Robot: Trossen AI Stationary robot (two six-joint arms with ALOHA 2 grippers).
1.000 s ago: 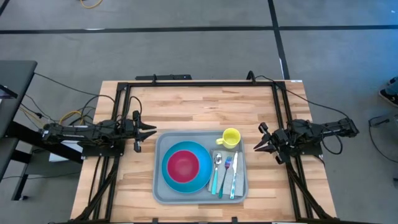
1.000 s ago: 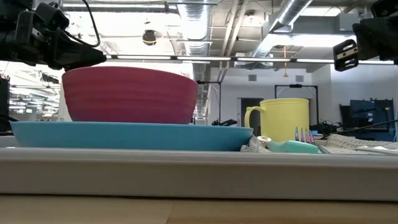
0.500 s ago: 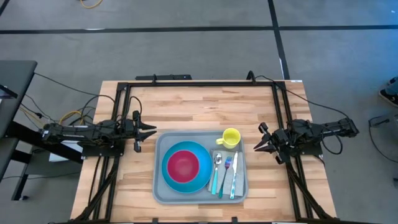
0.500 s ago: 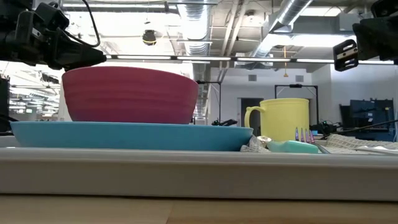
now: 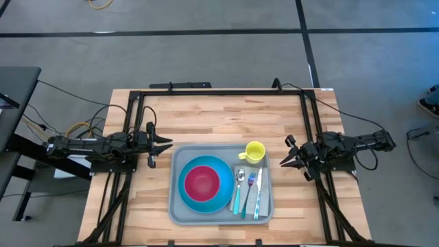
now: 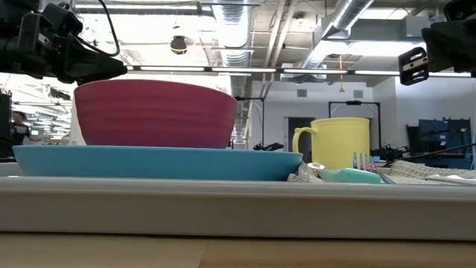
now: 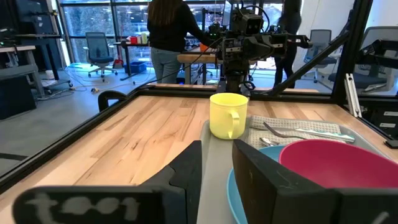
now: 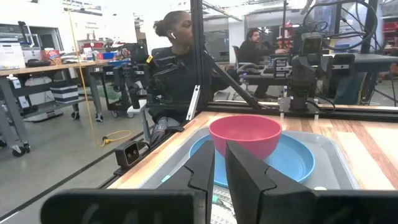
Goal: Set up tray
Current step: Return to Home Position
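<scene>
The grey-blue tray (image 5: 177,206) lies on the table's near middle. On it rests a blue plate (image 5: 218,199) with a pink bowl (image 5: 201,182) standing in it. A yellow mug (image 5: 254,151) stands at the tray's far right corner. A grey cloth (image 5: 264,206) carries a spoon (image 5: 240,175), a fork (image 5: 250,182) and a knife (image 5: 258,194). My left gripper (image 5: 169,144) hovers just left of the tray, its fingers a little apart (image 7: 217,152). My right gripper (image 5: 281,161) hovers just right of the tray with a narrow slit between its fingers (image 8: 219,152). Neither touches anything.
A black frame (image 5: 219,92) runs round the wooden table (image 5: 219,120), and the arms' bases sit at its left and right edges. Bare wood lies beyond the tray toward the far edge. People (image 8: 180,56) and desks (image 7: 168,31) show in the room behind.
</scene>
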